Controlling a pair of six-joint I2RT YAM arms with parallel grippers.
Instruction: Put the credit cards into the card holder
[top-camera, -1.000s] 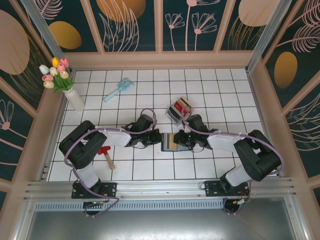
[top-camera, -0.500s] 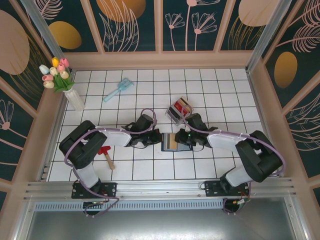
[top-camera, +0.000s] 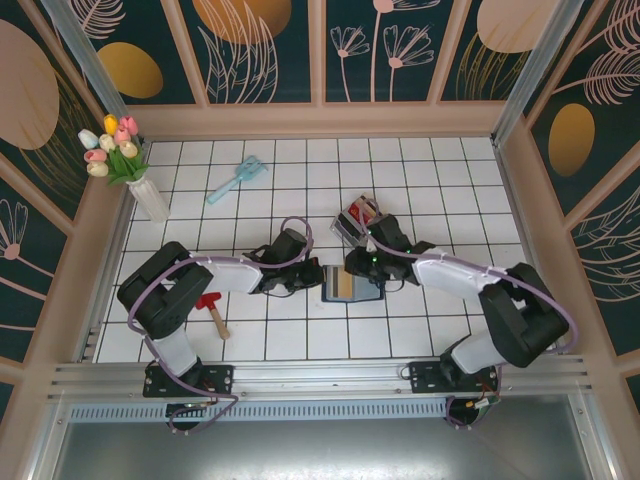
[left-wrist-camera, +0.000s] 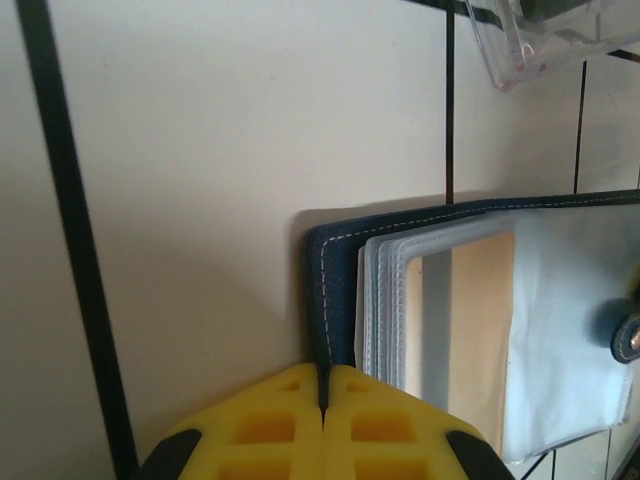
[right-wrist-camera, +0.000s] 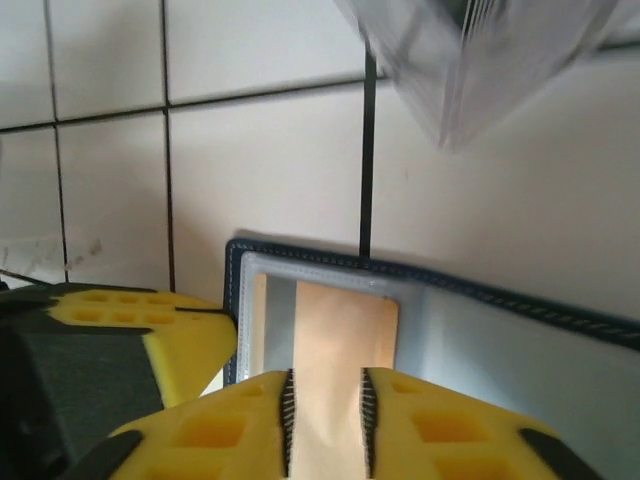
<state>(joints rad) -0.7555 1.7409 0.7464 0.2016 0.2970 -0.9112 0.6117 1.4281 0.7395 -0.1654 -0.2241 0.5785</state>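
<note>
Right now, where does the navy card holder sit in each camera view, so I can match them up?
Top external: the card holder lies open just below and right of the picture's middle.
Left wrist: card holder right of centre, running off the right edge.
Right wrist: card holder in the lower middle and lower right.
Shared landmark: the clear slotted rack, just beyond the holder in every view.

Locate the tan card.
In the right wrist view the tan card sits in a clear sleeve of the card holder, just ahead of the right gripper.
</note>
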